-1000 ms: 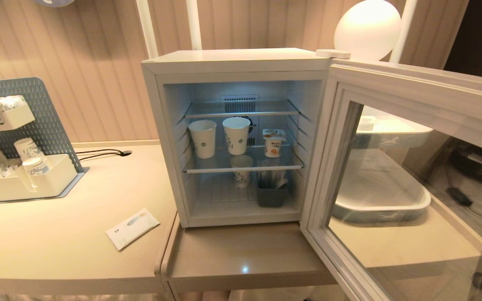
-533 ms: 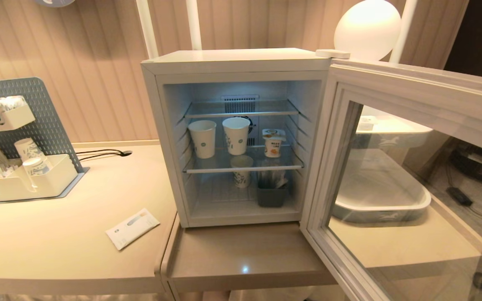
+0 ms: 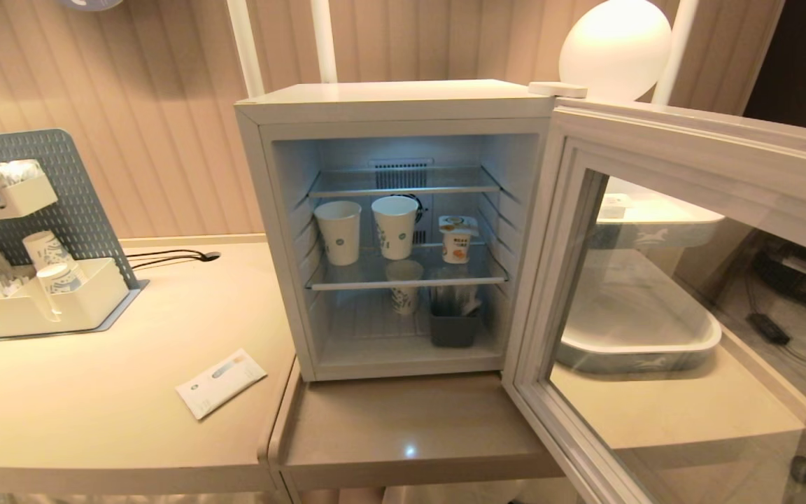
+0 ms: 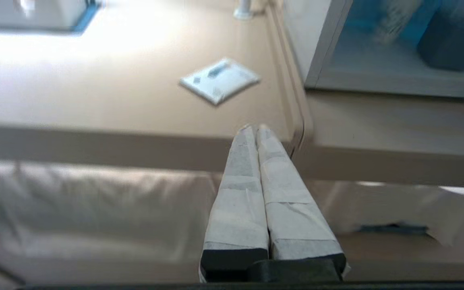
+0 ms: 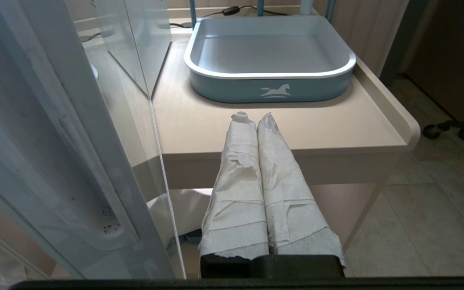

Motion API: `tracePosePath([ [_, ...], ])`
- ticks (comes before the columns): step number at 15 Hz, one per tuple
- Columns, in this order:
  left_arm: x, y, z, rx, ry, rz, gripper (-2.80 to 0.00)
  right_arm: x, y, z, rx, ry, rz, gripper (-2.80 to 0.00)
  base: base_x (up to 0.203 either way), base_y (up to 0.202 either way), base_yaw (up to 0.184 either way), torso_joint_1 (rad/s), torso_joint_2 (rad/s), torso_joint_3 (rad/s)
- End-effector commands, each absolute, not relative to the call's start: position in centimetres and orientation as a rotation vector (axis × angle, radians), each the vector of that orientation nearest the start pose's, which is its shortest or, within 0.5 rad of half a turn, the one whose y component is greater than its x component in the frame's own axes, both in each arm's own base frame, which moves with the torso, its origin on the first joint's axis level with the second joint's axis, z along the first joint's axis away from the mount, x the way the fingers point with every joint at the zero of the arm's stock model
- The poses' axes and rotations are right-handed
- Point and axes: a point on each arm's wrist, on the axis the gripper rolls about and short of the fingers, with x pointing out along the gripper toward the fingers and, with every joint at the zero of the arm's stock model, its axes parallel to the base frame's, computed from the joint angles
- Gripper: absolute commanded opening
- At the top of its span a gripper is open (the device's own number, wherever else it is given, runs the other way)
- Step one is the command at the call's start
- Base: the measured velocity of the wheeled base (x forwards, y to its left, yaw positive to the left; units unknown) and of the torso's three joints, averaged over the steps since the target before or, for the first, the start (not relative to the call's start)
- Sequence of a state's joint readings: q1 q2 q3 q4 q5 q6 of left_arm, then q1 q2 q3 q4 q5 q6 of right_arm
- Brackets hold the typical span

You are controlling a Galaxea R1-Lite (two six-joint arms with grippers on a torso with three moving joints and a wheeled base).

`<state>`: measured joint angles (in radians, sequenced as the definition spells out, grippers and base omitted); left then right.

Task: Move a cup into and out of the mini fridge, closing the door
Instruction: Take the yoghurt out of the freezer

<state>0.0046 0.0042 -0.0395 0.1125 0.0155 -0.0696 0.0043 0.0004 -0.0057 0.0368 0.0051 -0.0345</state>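
Observation:
The white mini fridge (image 3: pixel 389 105) stands open on the counter. Its glass door (image 3: pixel 690 161) is swung out wide to the right. The cup (image 3: pixel 456 238), small and white with an orange picture, sits on the fridge's middle shelf at the right. Neither arm appears in the head view. In the left wrist view my left gripper (image 4: pixel 255 128) is shut and empty, held low before the counter's front edge, left of the fridge. My right gripper (image 5: pixel 252 117) is shut and empty too, low in front of the counter, beside the open door (image 5: pixel 75 141).
Two taller paper cups (image 3: pixel 338 231) (image 3: pixel 394 225) share the middle shelf; another cup (image 3: pixel 404 285) and a dark bin (image 3: pixel 453 323) stand below. A white packet (image 3: pixel 221 382) lies on the counter. A pegboard organiser (image 3: pixel 39 280) is at the left, a blue tray (image 5: pixel 270 60) at the right.
The head view stays the same apart from a very slight shift. No arm enters it.

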Motion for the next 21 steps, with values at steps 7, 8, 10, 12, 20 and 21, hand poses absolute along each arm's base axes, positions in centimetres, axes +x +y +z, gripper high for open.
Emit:
tracePosePath([
  [7,-2.34,0.00,7.68,-0.025,0.004,0.011,-2.80,-2.32,0.00,7.35,-0.035,0.032,0.011,-2.80,-0.079,0.000,0.000,0.002,0.00,0.002],
  [8,-2.34,0.00,7.68,-0.025,0.004,0.011,-2.80,-2.32,0.00,7.34,-0.035,0.032,0.011,-2.80,-0.200,0.000,-0.001,0.002,0.00,0.004],
  [10,-2.34,0.00,7.68,-0.025,0.004,0.011,-2.80,-2.32,0.00,7.34,-0.035,0.032,0.011,-2.80,-0.189,0.000,-0.004,-0.001,0.00,0.003],
  [12,-2.34,0.00,7.67,-0.025,0.005,0.011,-2.80,-2.31,0.00,7.35,-0.035,0.033,0.011,-2.80,-0.193,0.000,0.001,0.006,0.00,0.003],
  [20,-2.33,0.00,7.61,-0.006,0.009,0.009,-2.80,-2.32,0.00,7.34,-0.035,0.032,0.011,-2.80,-0.166,-0.027,0.002,0.000,0.00,0.003],
  [21,-2.33,0.00,7.61,-0.006,0.009,0.009,-2.80,-2.32,0.00,7.34,-0.035,0.032,0.011,-2.80,0.000,0.000,0.000,0.000,0.00,0.000],
])
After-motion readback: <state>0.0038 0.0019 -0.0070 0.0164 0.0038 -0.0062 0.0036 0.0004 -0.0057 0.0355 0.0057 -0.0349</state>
